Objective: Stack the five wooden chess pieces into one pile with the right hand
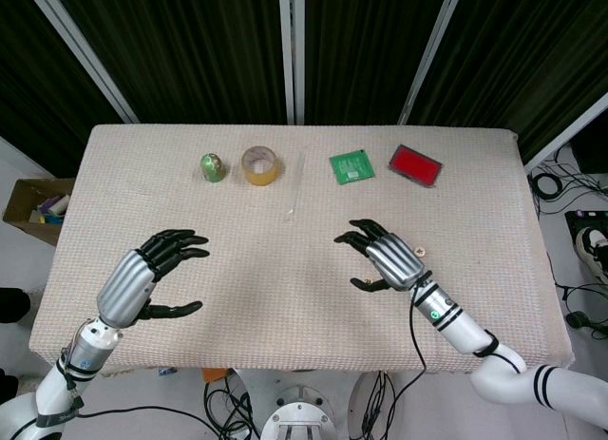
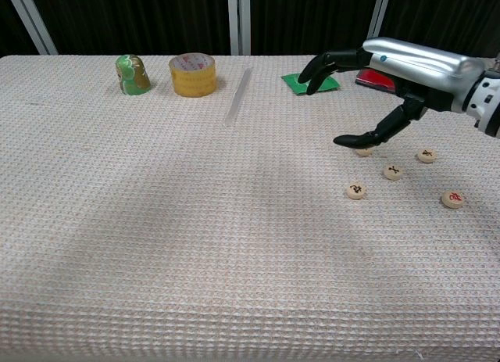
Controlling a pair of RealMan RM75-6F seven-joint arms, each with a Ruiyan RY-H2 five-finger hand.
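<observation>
Wooden chess pieces, round and pale with dark or red marks on top, lie flat and scattered on the tabletop (image 2: 156, 245), which is covered in a beige woven cloth. In the chest view five show: one (image 2: 364, 151) partly under the thumb tip of the right robot hand (image 2: 391, 80), one (image 2: 393, 172) just beyond it, one (image 2: 426, 155) further right, one (image 2: 356, 191) nearer the camera, and one (image 2: 452, 198) with a red mark at the far right. None touches another; none is stacked. In the head view most are hidden beneath the hand.

The right robot hand hovers over this cluster, fingers (image 2: 324, 65) spread and curved, thumb pointing down towards the nearest piece, holding nothing. The thumb does not touch that piece.

The left robot hand (image 1: 157, 269) shows only in the head view, over the left of the tabletop, fingers apart and empty.

Along the far edge stand a green figurine (image 2: 132, 74), a roll of yellow tape (image 2: 193, 74), a clear rod (image 2: 237, 96), a green card (image 1: 351, 166) and a red box (image 1: 415, 164).
</observation>
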